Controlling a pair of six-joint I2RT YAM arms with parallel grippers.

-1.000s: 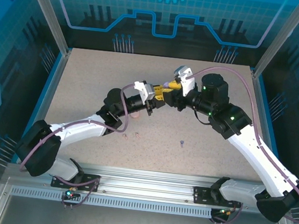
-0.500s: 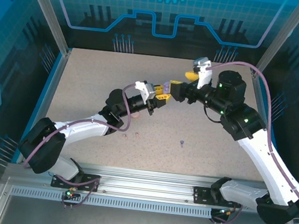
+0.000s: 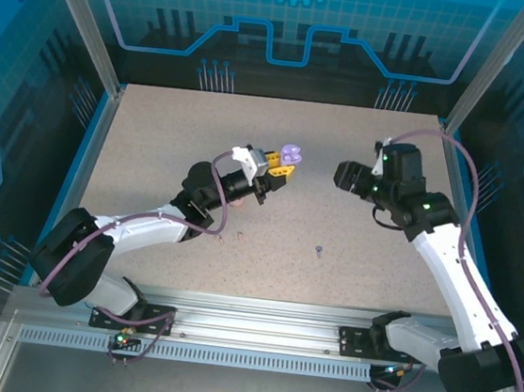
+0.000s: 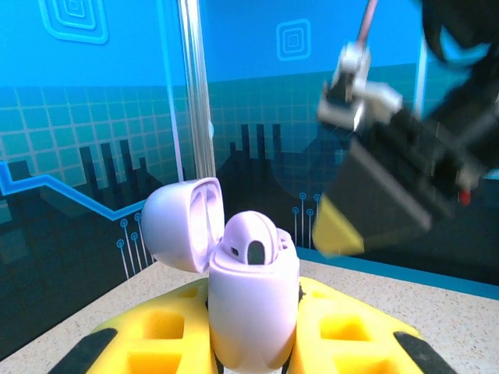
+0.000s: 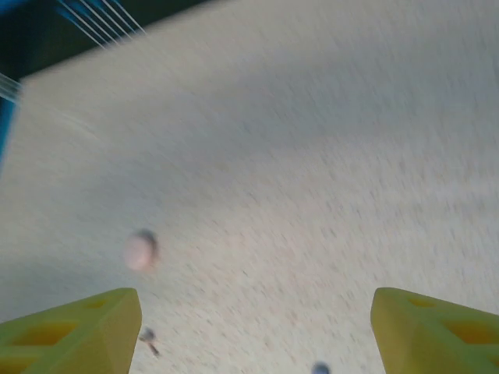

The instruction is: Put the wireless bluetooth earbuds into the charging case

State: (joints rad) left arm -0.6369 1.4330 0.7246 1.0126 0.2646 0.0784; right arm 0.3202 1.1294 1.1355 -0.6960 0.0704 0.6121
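Clamped between the yellow fingers (image 4: 152, 336) of the left gripper (image 3: 278, 166), raised off the table (image 3: 156, 127) around its middle: the purple charging case (image 3: 292, 152). Gripped low on the body, upper half standing clear. Long axis in line with the fingers, open mouth facing away from the wrist, toward the right and slightly far in the overhead view. Lid (image 4: 178, 224) swung back on the hinge, leaning to the left in the left wrist view, hollow turned toward the body. In the mouth of the case, a seated earbud (image 4: 253, 234): pale purple, rounded head up and proud of the rim, dark opening toward the camera, stem hidden inside.

Off to the right, well apart from the case: the right gripper (image 3: 342, 179), jaws spread wide, nothing between them, tilted toward the table.

Lying on the table nearer the arm bases: a purple earbud (image 3: 319, 251) right of centre, and two pink earbuds (image 3: 222, 241) just beside each other left of centre. Too small to tell which way any stem points. Just far of the pink pair, a round pink case (image 5: 140, 251), blurred in the right wrist view.
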